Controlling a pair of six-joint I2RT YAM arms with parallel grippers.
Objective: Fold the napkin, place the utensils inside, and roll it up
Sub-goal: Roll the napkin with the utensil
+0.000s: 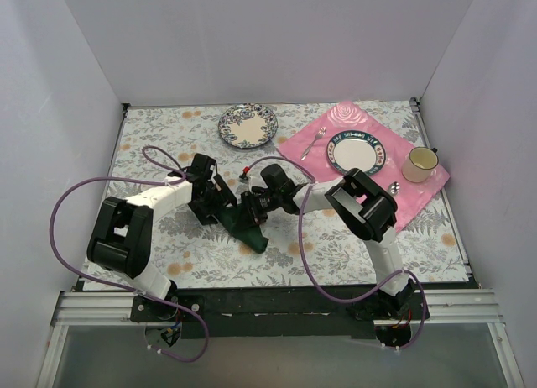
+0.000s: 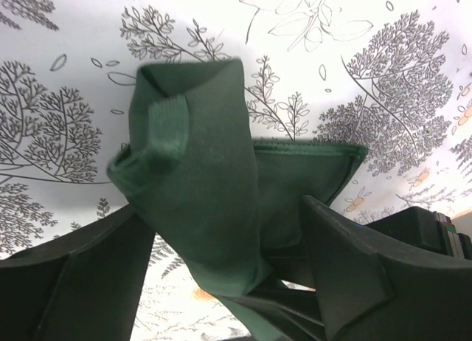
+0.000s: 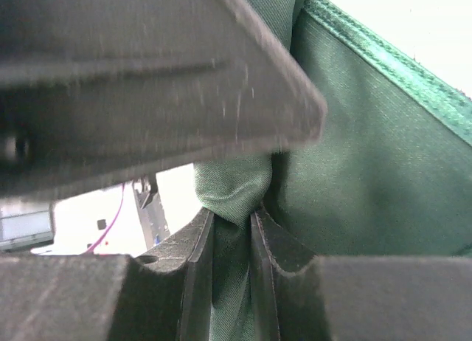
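The dark green napkin [image 1: 252, 230] lies bunched into a thick fold at the middle of the table, between both arms. My left gripper [image 1: 220, 205] comes at it from the left. In the left wrist view its jaws [image 2: 225, 208] stand wide apart around the rolled end of the napkin [image 2: 199, 171], and patterned table shows between the left finger [image 2: 88, 274] and the cloth. My right gripper [image 1: 254, 208] meets the napkin from the right. Its jaws [image 3: 232, 221] are pinched on a narrow fold of the green napkin [image 3: 361, 156]. The utensils are visible.
A blue-patterned plate [image 1: 247, 126] sits at the back. The pink placemat [image 1: 348, 113] at back right carries a plate [image 1: 357, 154], a silver fork [image 1: 313, 142], a yellow mug [image 1: 419, 164] and a silver spoon [image 1: 395, 187]. A small red item [image 1: 246, 170] lies behind the grippers.
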